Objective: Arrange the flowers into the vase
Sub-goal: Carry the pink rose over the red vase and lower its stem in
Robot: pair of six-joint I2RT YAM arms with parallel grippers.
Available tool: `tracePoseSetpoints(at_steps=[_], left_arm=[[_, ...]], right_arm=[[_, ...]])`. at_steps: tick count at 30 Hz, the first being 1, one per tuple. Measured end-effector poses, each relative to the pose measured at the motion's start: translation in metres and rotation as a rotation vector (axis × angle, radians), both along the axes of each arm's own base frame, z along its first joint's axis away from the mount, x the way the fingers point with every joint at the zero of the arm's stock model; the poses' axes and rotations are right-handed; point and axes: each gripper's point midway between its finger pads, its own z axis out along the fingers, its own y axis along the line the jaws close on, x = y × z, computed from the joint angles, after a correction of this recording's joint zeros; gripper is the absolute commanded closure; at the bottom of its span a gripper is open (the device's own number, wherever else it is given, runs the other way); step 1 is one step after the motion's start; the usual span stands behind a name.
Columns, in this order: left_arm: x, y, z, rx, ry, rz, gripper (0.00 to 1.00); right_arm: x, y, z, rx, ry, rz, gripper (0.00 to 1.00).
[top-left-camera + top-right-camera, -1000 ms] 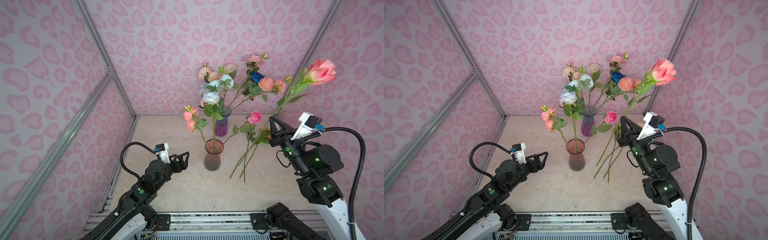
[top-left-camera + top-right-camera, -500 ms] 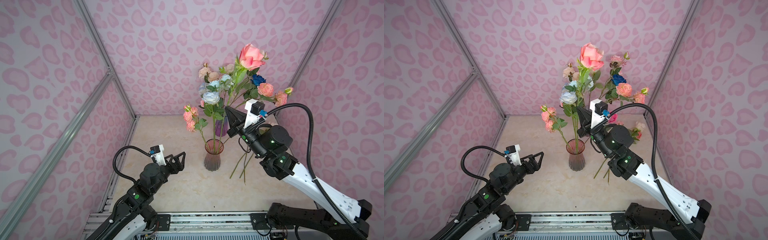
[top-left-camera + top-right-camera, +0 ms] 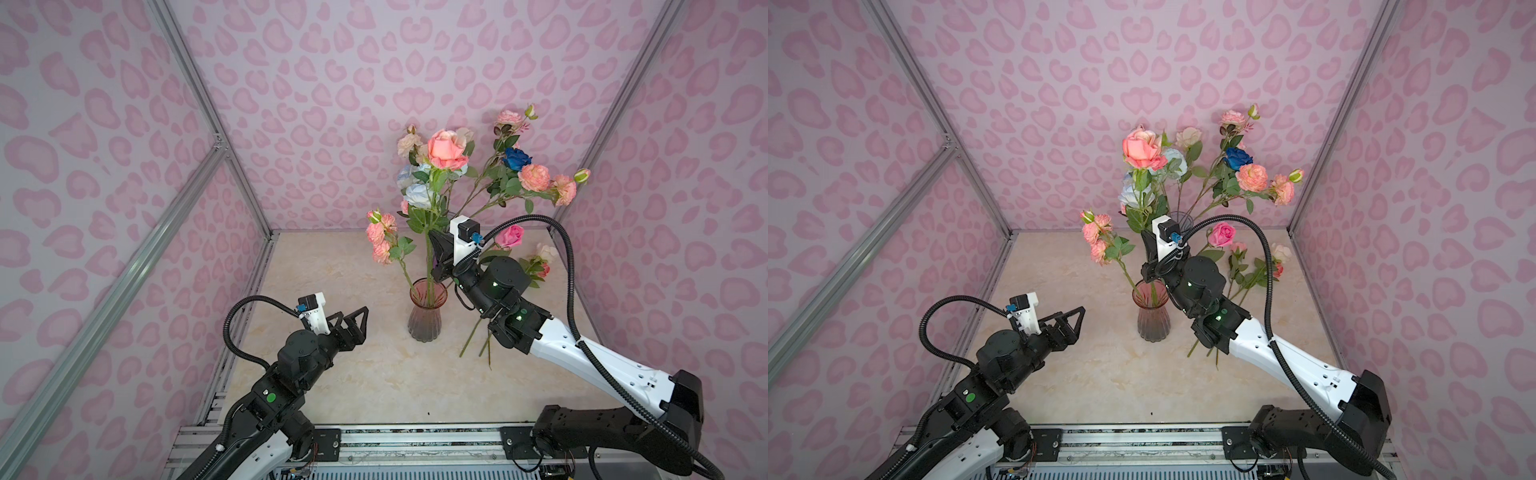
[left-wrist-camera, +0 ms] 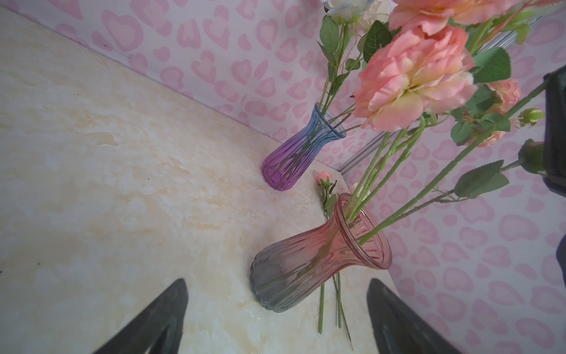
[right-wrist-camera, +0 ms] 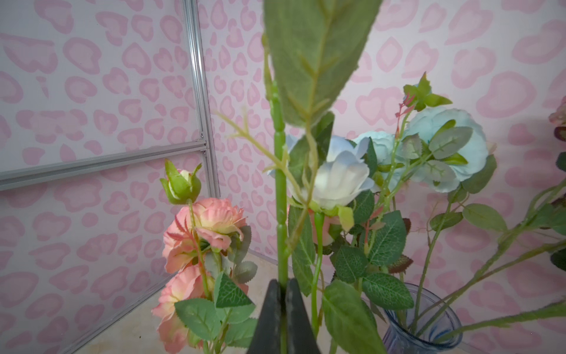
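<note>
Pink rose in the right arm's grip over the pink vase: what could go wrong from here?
The rose is tall and top-heavy; pushed sideways, its stem might tip the pink vase. Its leaves crowd the pale blue flowers and could snag them. Pulling back, the arm might sweep the loose stems lying beneath it.

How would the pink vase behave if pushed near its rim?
It may tip: the pink vase carries long flowers leaning out above it. It looks like ribbed glass, so it is probably fragile and rigid.
</note>
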Motion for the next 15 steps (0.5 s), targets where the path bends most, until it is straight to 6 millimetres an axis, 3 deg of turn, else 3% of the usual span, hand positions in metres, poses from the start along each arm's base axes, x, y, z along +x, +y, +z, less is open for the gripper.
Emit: tracePoseSetpoints(at_steps=[6,11,15], left_arm=[[0.002,0.0,-0.009,0.015,0.018,0.003,0.08],[0.004,-0.002,-0.014,0.027,0.036,0.003,0.08],[0.004,-0.002,-0.015,0.025,0.036,0.003,0.08]], right_arm=[[-0.013,0.011,-0.034,-0.058,0.051,0.042,0.91],[-0.017,0.008,-0.062,-0.082,0.113,0.041,0.87],[-0.017,0.003,-0.07,-0.075,0.138,0.023,0.83]])
